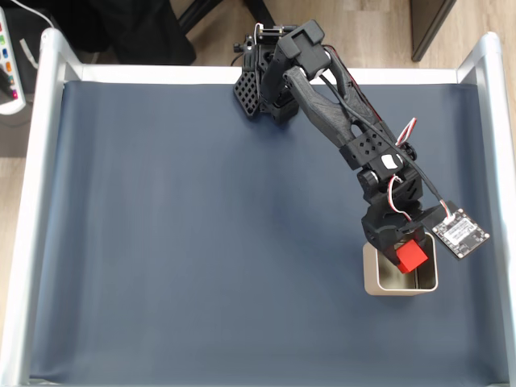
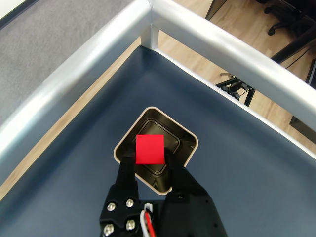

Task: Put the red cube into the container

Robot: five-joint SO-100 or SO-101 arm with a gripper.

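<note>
The red cube (image 1: 411, 255) (image 2: 149, 148) hangs directly above the open mouth of the container (image 1: 373, 278) (image 2: 185, 139), a square metal tin with rounded corners on the dark mat. My gripper (image 1: 408, 255) (image 2: 150, 159) is opening around the cube, one black finger on each side of it. In the wrist view the cube covers part of the tin's shiny interior. In the fixed view the arm reaches from the back of the table down to the tin at the right.
A silver frame rail (image 1: 34, 201) (image 2: 98, 54) borders the dark blue mat (image 1: 201, 242) on all sides. The tin stands near the right rail (image 1: 496, 161). A small circuit board (image 1: 460, 233) hangs off the wrist. Wide open mat lies to the left.
</note>
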